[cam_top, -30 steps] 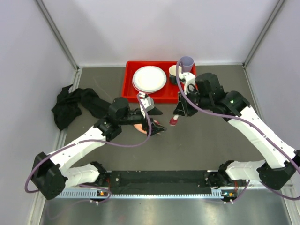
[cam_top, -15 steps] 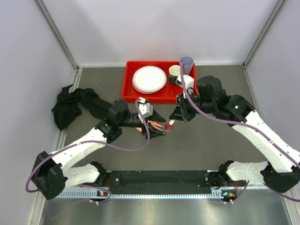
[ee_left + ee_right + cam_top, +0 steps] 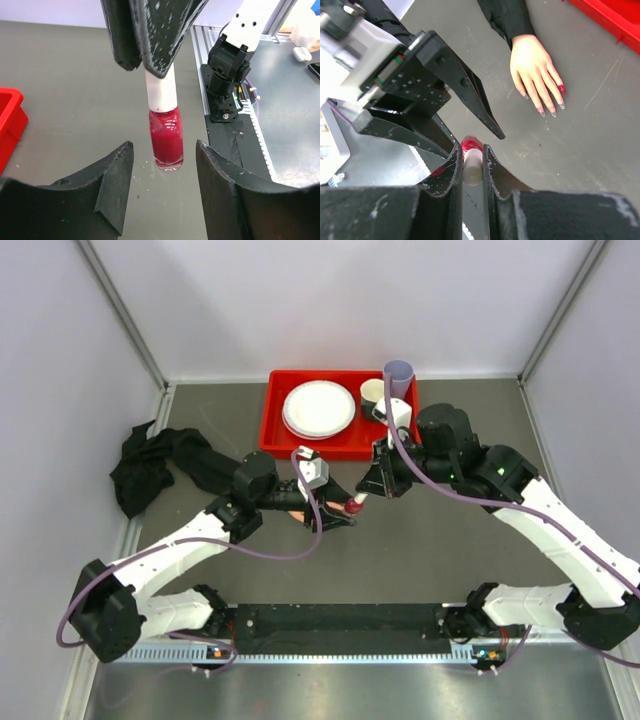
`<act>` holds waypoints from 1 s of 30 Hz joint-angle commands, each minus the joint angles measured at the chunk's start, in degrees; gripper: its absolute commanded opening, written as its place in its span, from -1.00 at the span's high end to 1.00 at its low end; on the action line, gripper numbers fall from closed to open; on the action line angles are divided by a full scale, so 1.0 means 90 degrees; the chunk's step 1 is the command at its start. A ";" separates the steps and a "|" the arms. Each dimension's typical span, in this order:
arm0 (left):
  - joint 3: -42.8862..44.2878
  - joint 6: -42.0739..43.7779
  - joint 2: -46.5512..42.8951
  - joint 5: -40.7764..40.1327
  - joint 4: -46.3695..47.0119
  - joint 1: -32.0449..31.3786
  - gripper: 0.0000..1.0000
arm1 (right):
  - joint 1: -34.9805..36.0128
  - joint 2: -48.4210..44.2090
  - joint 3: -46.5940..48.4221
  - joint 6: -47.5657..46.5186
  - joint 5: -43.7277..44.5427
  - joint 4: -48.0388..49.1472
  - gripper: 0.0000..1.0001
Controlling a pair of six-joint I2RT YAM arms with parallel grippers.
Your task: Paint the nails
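Right gripper (image 3: pixel 471 159): we see it clamped on the white cap (image 3: pixel 161 92) of the polish bottle (image 3: pixel 166 142), which hangs upright, glass downward.
Left gripper (image 3: pixel 164 172): jaws spread either side of the bottle's glass, touching nothing.
Nails (image 3: pixel 562 90): on the mannequin hand (image 3: pixel 532 65), flat on the table left of the bottle, apart from it.
Key relation: we judge the bottle's long axis stands between the left jaws.

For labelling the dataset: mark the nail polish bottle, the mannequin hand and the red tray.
nail polish bottle (image 3: pixel 166 142): left wrist view, on its red glass body.
mannequin hand (image 3: pixel 532 60): right wrist view, on the back of the hand.
red tray (image 3: pixel 268 412): top view, on its left wall.
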 commanded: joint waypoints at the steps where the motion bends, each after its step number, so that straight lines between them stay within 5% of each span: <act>1: 0.0271 -0.0013 0.0071 -0.0027 0.0203 -0.0028 -0.14 | 0.0141 -0.0135 -0.0038 0.0116 0.0127 0.0444 1.00; 19: 0.0437 -0.0082 0.0101 -0.0134 -0.0148 -0.0037 0.24 | 0.0326 -0.0144 -0.0106 0.0253 0.0380 0.0611 1.00; 22: 0.0505 0.0093 0.0101 -0.0135 -0.0304 -0.0037 0.45 | 0.0355 -0.0154 -0.0087 0.0273 0.0400 0.0591 1.00; 25: 0.0631 0.0143 0.0110 -0.0300 -0.0450 -0.0047 0.95 | 0.0385 -0.0145 -0.0057 0.0341 0.0429 0.0513 1.00; 26: 0.0680 0.0114 0.0091 -0.0542 -0.0596 -0.0047 1.00 | 0.0385 -0.0115 0.0001 0.0341 0.0478 0.0426 0.86; 27: 0.0749 0.0046 0.0062 -0.0661 -0.0646 -0.0047 1.00 | 0.0385 -0.0144 0.0050 0.0438 0.0758 0.0212 0.30; 30: 0.0682 -0.0313 -0.0162 -0.1587 -0.0696 -0.0154 1.00 | 0.0385 -0.0242 0.0303 0.0992 0.1568 -0.0402 -0.49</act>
